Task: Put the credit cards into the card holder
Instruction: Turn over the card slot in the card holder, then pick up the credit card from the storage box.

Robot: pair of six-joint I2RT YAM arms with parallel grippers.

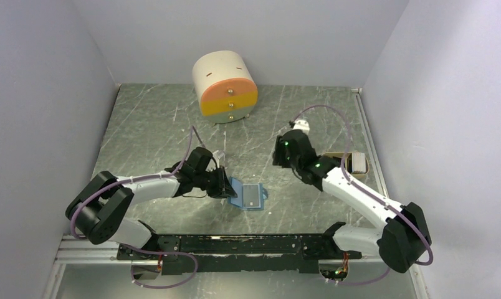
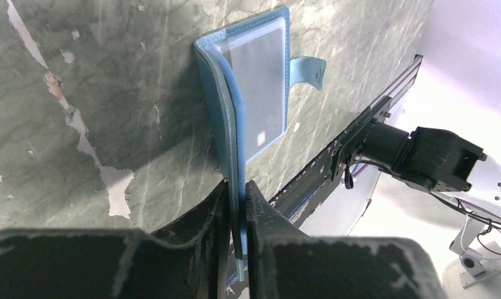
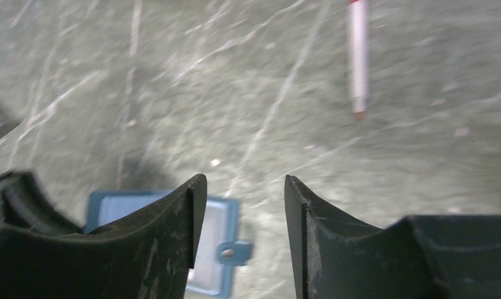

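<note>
The card holder [image 1: 250, 197] lies open on the table, teal-blue with a clear window pocket and a snap tab. My left gripper [image 1: 228, 185] is shut on its left flap; in the left wrist view the flap's edge [image 2: 238, 156] stands clamped between my fingertips [image 2: 237, 208], and the window side [image 2: 257, 87] lies flat on the table. My right gripper [image 1: 280, 157] is open and empty, hovering above and to the right of the holder. The holder also shows in the right wrist view [image 3: 214, 227], below my open gripper [image 3: 245, 187]. No dark credit cards are discernible.
A cream drum-shaped drawer unit [image 1: 225, 86] with an orange front stands at the back. A beige tray [image 1: 353, 163] sits at the right edge behind my right arm. A thin white stick with a red tip [image 3: 358, 59] lies on the table.
</note>
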